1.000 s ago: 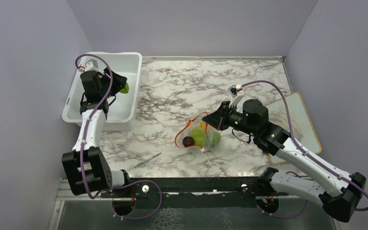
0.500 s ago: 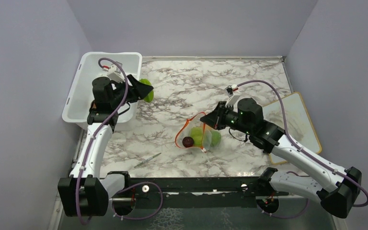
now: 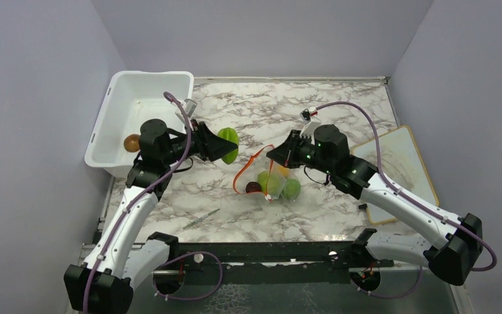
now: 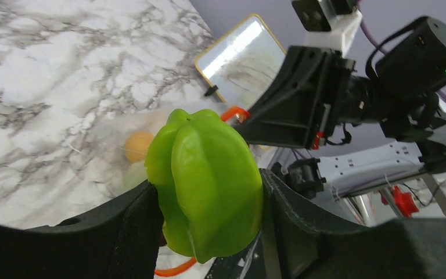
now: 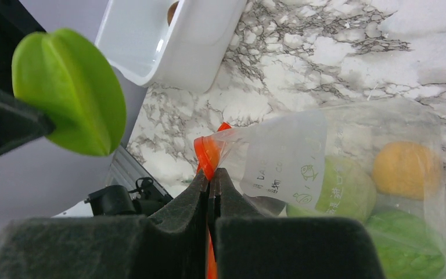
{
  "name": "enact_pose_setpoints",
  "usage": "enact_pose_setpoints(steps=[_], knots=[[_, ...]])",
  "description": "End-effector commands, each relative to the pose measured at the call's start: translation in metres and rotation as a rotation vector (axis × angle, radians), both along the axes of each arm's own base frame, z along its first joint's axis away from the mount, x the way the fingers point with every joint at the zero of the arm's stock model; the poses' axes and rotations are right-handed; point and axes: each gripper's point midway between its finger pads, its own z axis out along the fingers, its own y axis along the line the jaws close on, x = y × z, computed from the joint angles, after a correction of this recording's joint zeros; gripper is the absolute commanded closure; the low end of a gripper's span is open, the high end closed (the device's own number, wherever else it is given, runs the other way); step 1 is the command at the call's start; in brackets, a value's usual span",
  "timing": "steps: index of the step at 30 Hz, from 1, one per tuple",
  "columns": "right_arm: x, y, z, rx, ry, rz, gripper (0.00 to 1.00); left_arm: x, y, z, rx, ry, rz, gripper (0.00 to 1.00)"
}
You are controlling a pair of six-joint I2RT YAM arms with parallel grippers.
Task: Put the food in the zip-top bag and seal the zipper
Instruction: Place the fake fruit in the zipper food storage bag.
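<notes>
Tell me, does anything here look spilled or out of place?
Nothing spilled. One oddity: a thin grey stick lies loose on the table, near the front edge, apart from everything; I cannot tell what it is. A brown piece sits alone in the tub.

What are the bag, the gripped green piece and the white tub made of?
The bag: thin clear plastic film, glossy; crinkles, contents show through. The green piece: likely moulded plastic, smooth satin sheen. The tub: white rigid plastic, semi-gloss, thin rolled rim.
</notes>
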Motion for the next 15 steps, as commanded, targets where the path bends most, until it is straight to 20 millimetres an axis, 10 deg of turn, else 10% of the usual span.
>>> enact_pose_setpoints(steps=[1, 15], knots=[[0.009, 0.009, 0.036, 0.083, -0.062, -0.013, 0.99, -0.034, -0.019, 0.008, -0.067, -0.011, -0.123, 0.46], [0.0, 0.008, 0.046, 0.115, -0.09, 0.024, 0.99, -0.053, -0.061, -0.042, -0.056, 0.065, -0.258, 0.44]])
